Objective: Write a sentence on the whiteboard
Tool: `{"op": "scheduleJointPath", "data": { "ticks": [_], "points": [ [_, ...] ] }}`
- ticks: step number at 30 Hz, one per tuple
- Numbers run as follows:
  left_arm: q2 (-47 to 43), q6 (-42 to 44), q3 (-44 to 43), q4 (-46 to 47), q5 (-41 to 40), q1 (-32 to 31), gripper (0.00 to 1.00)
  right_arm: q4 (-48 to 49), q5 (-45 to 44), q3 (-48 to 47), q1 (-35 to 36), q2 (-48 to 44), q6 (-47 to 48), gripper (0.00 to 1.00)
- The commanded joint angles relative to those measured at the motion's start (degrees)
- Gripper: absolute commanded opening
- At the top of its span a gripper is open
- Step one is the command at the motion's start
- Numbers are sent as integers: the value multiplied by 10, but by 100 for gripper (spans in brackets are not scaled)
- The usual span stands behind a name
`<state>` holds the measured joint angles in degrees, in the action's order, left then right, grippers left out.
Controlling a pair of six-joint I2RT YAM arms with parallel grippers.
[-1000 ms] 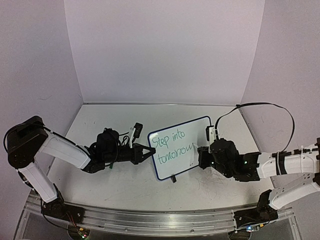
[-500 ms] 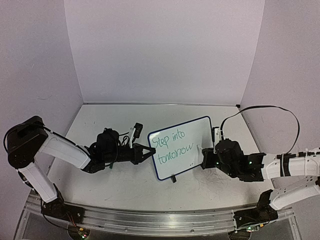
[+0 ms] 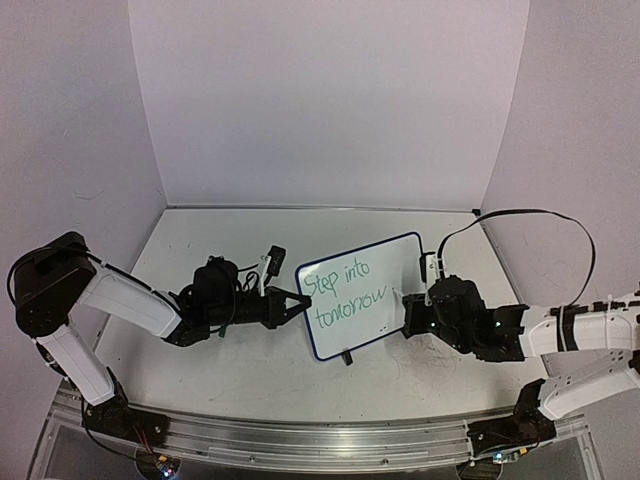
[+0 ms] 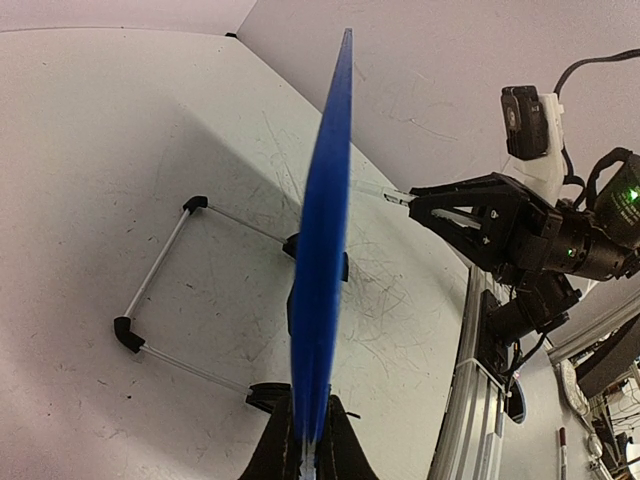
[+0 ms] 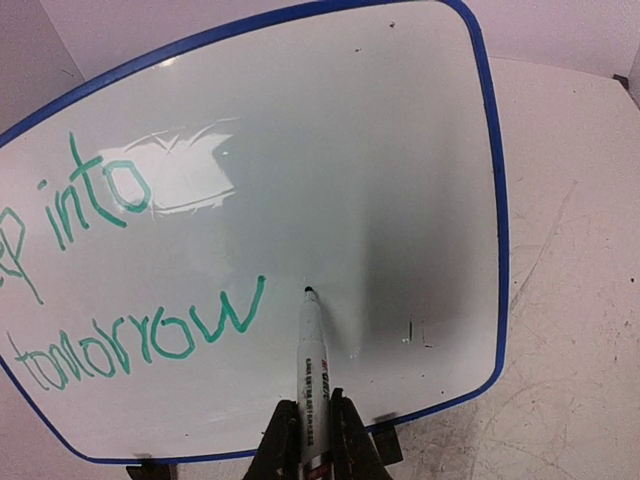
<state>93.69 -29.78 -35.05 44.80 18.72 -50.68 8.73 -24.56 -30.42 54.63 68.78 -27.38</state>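
Observation:
The whiteboard [image 3: 375, 275] stands tilted mid-table, blue-rimmed, and shows edge-on as a blue strip [image 4: 322, 240] in the left wrist view. The sentence [image 3: 345, 292] reads "Step into tomorrow" in green, in two slanted lines [image 5: 140, 335]. My left gripper [image 3: 299, 303] is shut on the whiteboard's left edge [image 4: 308, 456]. My right gripper [image 3: 408, 306] is shut on a white marker [image 5: 315, 365]. The marker's dark tip is at the whiteboard's face just right of the last "w".
A thin wire stand [image 4: 160, 290] props the whiteboard from behind. Grey scribble marks [image 4: 400, 300] cover the tabletop near it. A metal rail [image 3: 320, 440] runs along the near edge. A black cable [image 3: 530, 213] loops above the right arm.
My right gripper drew back to the right with the marker, then came in again towards the whiteboard. The left arm, the whiteboard and the lettering have not changed.

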Motion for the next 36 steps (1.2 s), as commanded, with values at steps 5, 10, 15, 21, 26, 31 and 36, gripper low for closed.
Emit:
{"op": "scheduleJointPath", "data": {
  "ticks": [5,10,15,21,26,31,36],
  "points": [
    [-9,9,5,-29,-1,2,0,23,-8,-23,-3,17,12,0],
    [-11,9,6,-29,-2,2,0,10,4,-14,-4,16,-3,0],
    [-9,9,5,-29,-1,2,0,-11,16,0,-4,7,-17,0],
    [-8,9,4,-29,0,2,0,-17,35,16,-3,-4,-34,0],
    [-8,9,3,-29,1,2,0,-20,37,18,-3,-6,-38,0],
    [-7,9,2,-29,1,3,0,-11,26,11,-2,-6,-30,0],
    [-7,8,1,-29,1,2,0,4,11,-5,-4,0,-23,0]
  ]
}}
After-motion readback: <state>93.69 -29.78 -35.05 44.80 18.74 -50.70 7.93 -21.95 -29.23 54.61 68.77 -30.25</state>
